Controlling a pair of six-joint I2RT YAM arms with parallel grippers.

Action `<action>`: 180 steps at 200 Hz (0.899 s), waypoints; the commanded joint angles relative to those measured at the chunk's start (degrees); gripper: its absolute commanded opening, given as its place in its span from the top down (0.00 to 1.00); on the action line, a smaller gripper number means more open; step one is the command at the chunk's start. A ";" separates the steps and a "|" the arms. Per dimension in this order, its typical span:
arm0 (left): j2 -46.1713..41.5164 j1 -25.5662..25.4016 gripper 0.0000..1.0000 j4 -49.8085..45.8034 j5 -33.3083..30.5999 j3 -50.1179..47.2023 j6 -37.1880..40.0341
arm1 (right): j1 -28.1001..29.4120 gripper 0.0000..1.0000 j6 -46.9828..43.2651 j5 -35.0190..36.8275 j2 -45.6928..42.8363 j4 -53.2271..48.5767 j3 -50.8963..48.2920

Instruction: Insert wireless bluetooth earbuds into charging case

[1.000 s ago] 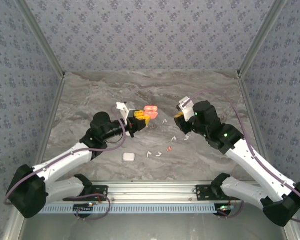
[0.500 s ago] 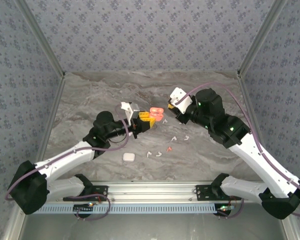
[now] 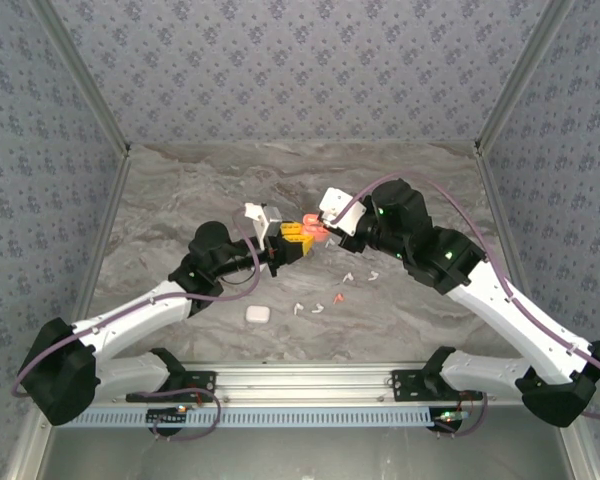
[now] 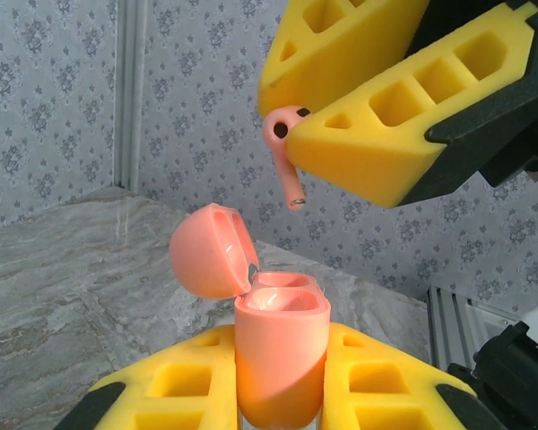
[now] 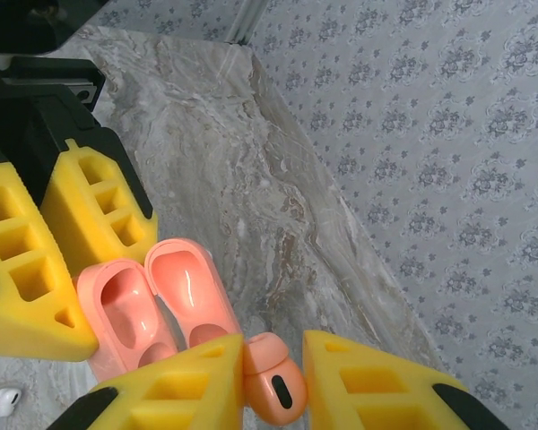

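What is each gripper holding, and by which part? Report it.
The left gripper grips the open orange case by its lower body. The right gripper pinches an orange earbud by its head, stem free.

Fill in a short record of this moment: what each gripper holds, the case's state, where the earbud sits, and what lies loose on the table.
Left gripper: shut on the orange-red charging case, held upright
Case lid: hinged open
Right gripper: shut on an orange-red earbud
Earbud position: above the open case, stem down, not touching it
On the table: several white earbuds, one white case
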 commanded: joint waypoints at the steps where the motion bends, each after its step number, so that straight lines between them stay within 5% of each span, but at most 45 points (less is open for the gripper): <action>1: -0.02 -0.52 1.00 2.36 0.87 2.08 0.13 | 0.58 0.75 -1.39 1.21 0.00 -1.06 -0.40; 180: -0.11 -0.55 1.00 1.83 0.45 2.07 0.36 | 1.39 0.75 -0.38 1.07 0.35 -1.46 -3.79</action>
